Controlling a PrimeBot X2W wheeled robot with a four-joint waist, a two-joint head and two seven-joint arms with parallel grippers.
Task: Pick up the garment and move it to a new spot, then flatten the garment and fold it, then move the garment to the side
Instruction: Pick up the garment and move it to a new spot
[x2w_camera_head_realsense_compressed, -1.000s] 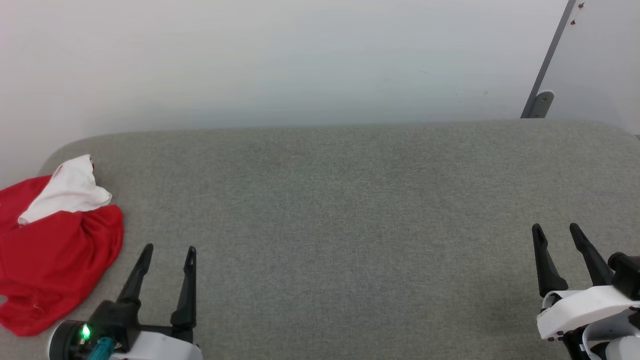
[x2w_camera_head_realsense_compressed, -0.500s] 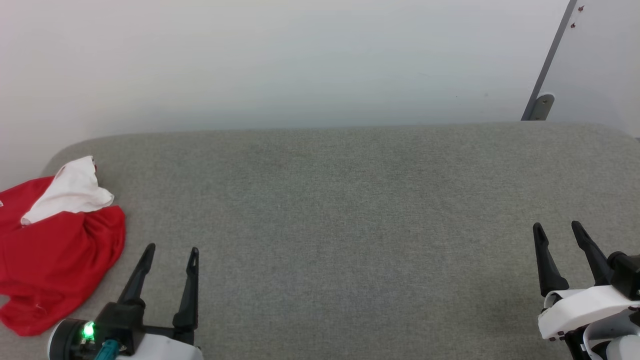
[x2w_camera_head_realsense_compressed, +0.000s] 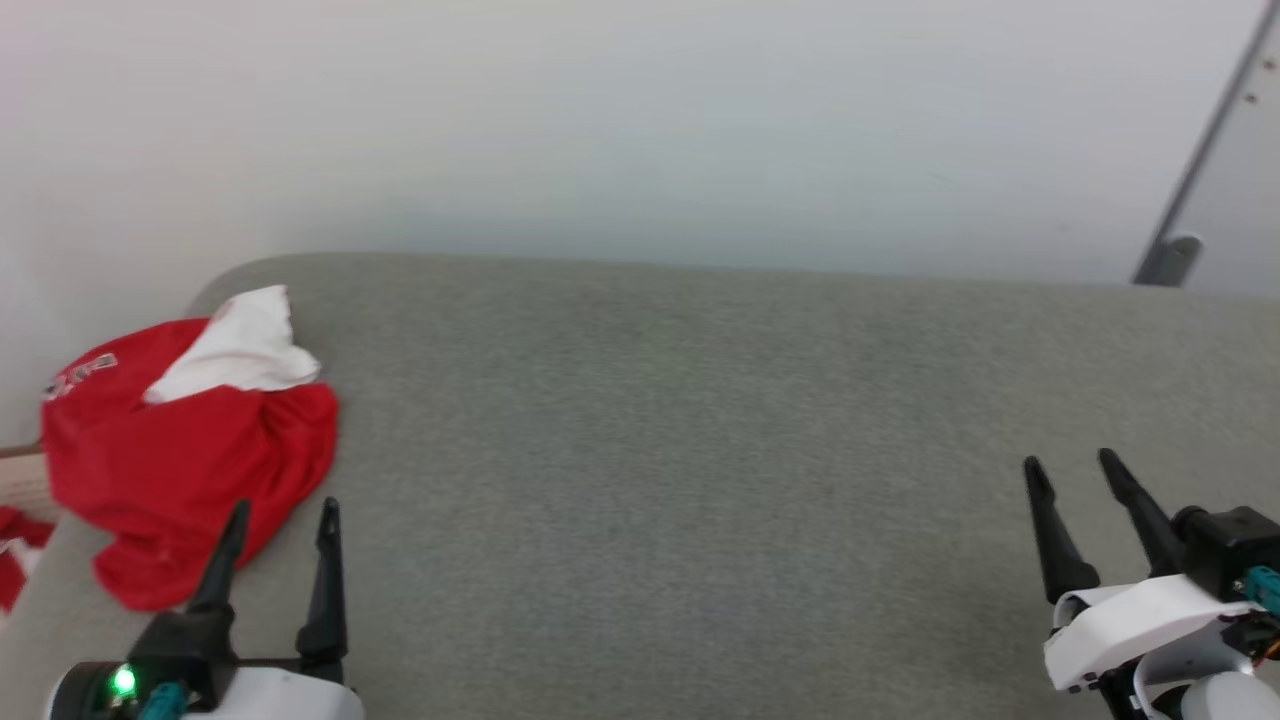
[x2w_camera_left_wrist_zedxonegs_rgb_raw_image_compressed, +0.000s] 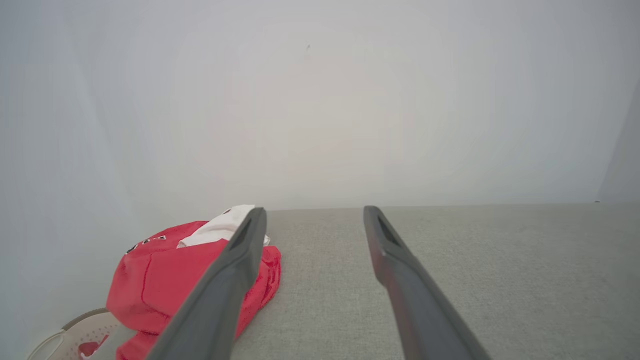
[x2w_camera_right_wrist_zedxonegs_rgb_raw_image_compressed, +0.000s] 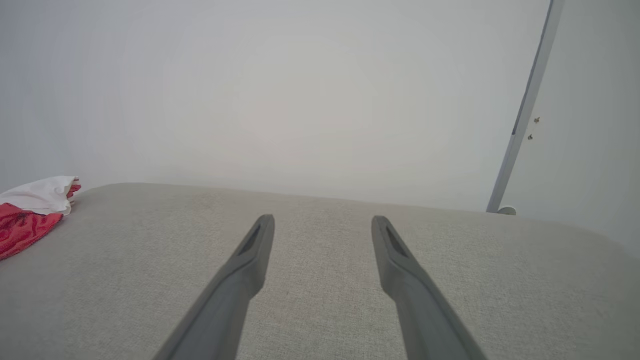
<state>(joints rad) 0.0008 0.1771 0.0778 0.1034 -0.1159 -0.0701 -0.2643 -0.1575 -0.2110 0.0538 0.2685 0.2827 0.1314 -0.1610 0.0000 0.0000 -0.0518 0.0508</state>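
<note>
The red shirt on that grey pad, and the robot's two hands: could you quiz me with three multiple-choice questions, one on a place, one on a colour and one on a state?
1. Where on the grey pad does the garment lie?
A. in the middle
B. at the far left corner
C. at the right end

2. What colour is the sleeve lying on top of the red cloth?
A. blue
B. black
C. white

3. How do the left hand and the right hand stand?
A. both open and empty
B. both shut
C. the left one shut on the garment

Answers:
1 B: the crumpled heap sits by the pad's rounded left corner.
2 C: a white fold tops the red.
3 A: each pair of fingers is spread apart and grips nothing.
</note>
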